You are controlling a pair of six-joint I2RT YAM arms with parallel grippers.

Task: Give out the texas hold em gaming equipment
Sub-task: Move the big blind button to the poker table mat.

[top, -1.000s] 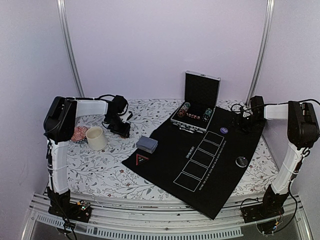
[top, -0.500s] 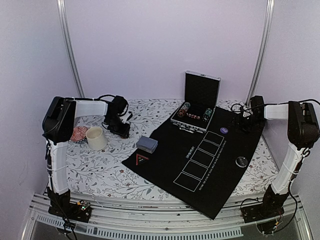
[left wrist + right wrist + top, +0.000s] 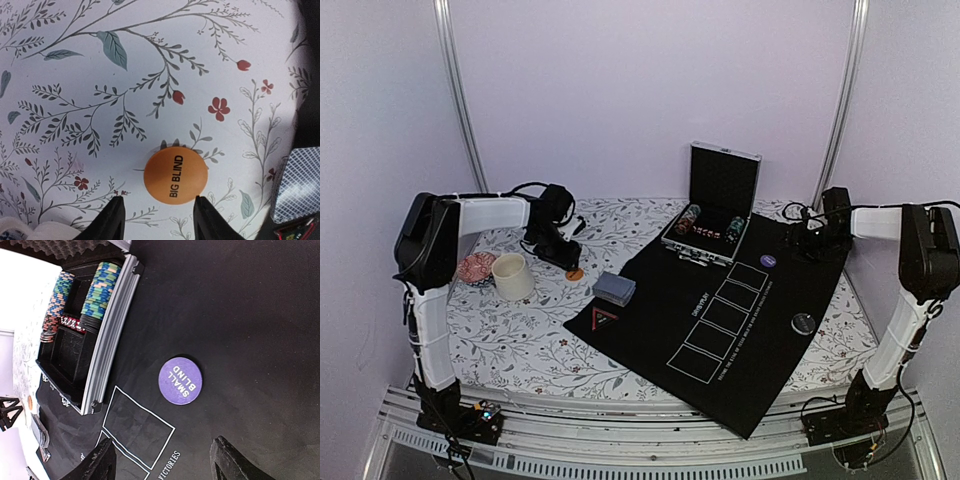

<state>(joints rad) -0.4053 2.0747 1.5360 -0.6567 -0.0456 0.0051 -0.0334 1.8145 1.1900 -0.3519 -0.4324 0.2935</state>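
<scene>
Two tools, both partly open; my left tool [image 3: 157, 201] sits right over the orange button [image 3: 175, 174], so I want a straight-up lift, no nudging it.

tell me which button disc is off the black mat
The orange BIG BLIND disc, on the floral cloth; the purple SMALL BLIND disc and the black disc both lie on the mat.

Plain lilac walls [image 3: 620, 90] and metal poles [image 3: 457, 90] are enclosing a table [image 3: 520, 330] with bolted robot arms [image 3: 430, 300], suggesting a lab booth.
</scene>
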